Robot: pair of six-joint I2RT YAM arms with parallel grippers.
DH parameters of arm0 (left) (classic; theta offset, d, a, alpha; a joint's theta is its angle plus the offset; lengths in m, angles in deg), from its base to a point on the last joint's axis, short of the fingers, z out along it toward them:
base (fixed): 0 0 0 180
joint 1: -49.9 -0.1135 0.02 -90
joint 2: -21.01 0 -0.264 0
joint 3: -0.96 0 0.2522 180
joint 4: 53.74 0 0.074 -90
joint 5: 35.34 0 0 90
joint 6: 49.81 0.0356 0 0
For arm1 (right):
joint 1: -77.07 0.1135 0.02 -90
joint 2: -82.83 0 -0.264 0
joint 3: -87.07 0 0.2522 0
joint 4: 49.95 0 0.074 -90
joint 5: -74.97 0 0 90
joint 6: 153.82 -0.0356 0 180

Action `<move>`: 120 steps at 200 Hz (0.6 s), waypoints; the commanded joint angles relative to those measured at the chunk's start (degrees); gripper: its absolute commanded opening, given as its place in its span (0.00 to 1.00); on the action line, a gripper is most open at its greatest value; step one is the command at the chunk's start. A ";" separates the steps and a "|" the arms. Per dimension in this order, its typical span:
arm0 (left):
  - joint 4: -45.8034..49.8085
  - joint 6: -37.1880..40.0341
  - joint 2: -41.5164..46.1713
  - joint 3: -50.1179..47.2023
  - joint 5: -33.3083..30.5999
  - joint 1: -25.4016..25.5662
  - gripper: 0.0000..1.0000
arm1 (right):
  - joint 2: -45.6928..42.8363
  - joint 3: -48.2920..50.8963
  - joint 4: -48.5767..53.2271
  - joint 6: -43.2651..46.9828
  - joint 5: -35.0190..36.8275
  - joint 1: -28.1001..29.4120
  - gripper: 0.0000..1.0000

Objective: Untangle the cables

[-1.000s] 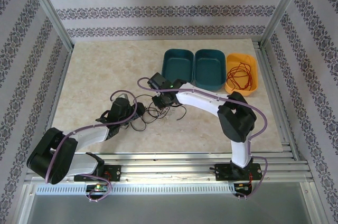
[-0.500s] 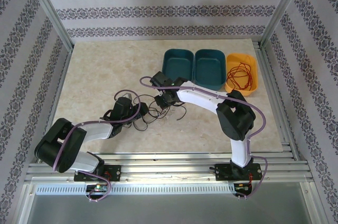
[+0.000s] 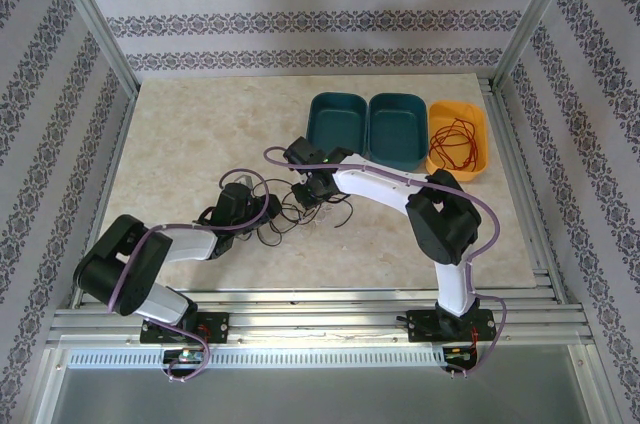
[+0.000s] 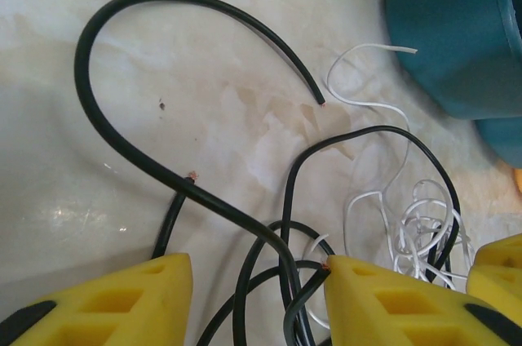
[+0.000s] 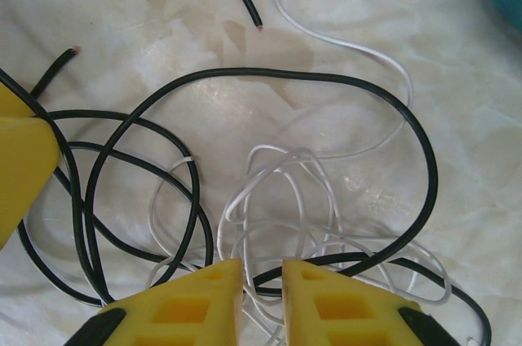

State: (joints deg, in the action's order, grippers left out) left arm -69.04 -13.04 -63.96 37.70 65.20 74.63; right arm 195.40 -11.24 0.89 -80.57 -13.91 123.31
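**Left pincer (image 4: 261,289) narrows over the tangle while the right one hovers**

Over the last second the left arm has reached forward and to the right. That carried its pincer from the left fringe of the cables (image 3: 295,212) in over their black loops. Its jaws have drawn in noticeably but still stand well apart. Several black strands (image 4: 281,224) cross the gap between the yellow fingers (image 4: 155,289), and none is clamped yet. This looks like a grasp half made.

The bundle itself has hardly shifted. It lies in the middle of the counter (image 3: 200,134), between the two pincers, with black loops to the left and a knot of thin white strands (image 5: 277,199) to the right.

The right pincer (image 5: 261,281) has barely moved and sits on the right side of the heap. Its jaws are almost together, with only a slit left. A black strand runs beneath that slit but isn't pinched there.

To the far right stand two teal bins (image 3: 340,129). Beyond them is an orange bin (image 3: 458,174) with a red cable (image 3: 455,144) coiled inside.

Once both sides are caught, the setup suits pulling the black loops away from the white ones. The black and white strands are not yet separated.
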 commanded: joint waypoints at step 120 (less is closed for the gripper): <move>-2.76 -1.32 -3.97 0.74 1.94 -0.52 0.36 | 0.66 -1.00 1.86 -0.47 2.29 -0.39 0.23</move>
State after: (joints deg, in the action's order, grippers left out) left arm -72.60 -14.00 -66.89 38.36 66.52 74.55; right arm 196.93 -11.29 1.39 -80.57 -13.93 123.31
